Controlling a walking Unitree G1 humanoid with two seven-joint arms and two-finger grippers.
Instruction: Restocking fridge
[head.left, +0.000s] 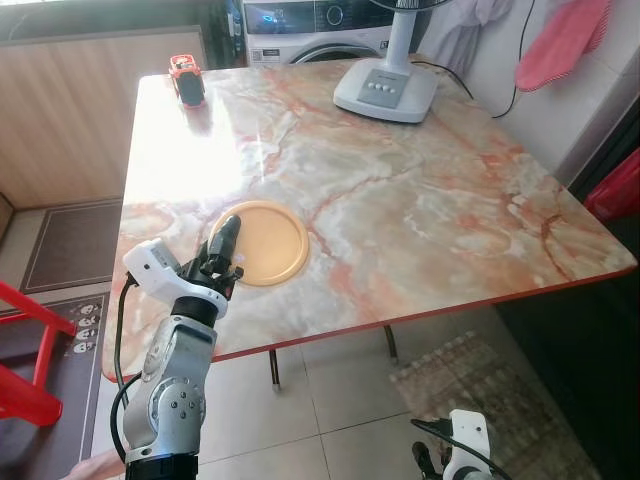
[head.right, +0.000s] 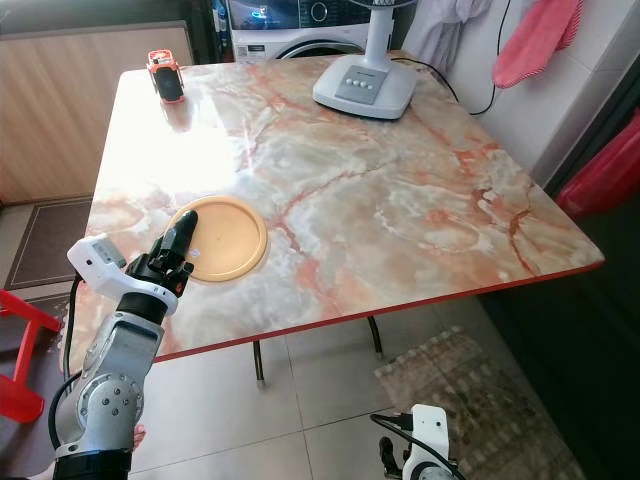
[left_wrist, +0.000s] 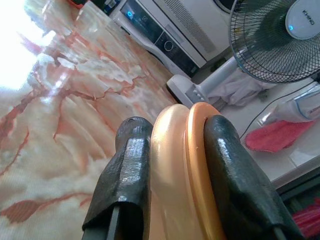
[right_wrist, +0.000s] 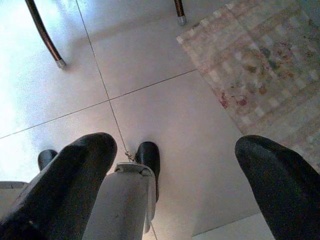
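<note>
The right pincer (right_wrist: 172, 185) hung low beside the robot above the tiled floor (right_wrist: 165, 115), its 2 black fingers (right_wrist: 65, 185) spread wide with nothing between them. A patterned rug (right_wrist: 260, 65) lay on the tiles just beyond it, and 2 metal legs (right_wrist: 42, 32) of the worktop stood nearby.

Higher up, the left pincer (head.left: 224, 243) reached over the near edge of the marble worktop (head.left: 420, 200). Its fingers (left_wrist: 125, 175) were pinched on the rim of an orange plate (head.left: 262, 242), 1 finger on either side of the rim as seen from the wrist camera. The plate was held in the air above the front-left part of the worktop, close to the near edge.

To the robot's left, a red plastic stool (head.left: 25, 350) stood on the floor beside a dark mat (head.left: 70, 245).

Farther across the worktop, strong sunlight washed out the left half of the marble. At the far-left corner stood a small orange and black object (head.left: 186, 79), too small to identify. At the far edge, the white base of a standing fan (head.left: 385, 88) rested on the worktop. Behind it stood a washing machine (head.left: 315, 30), and a pink cloth (head.left: 560, 40) hung on the wall at the far right.
</note>
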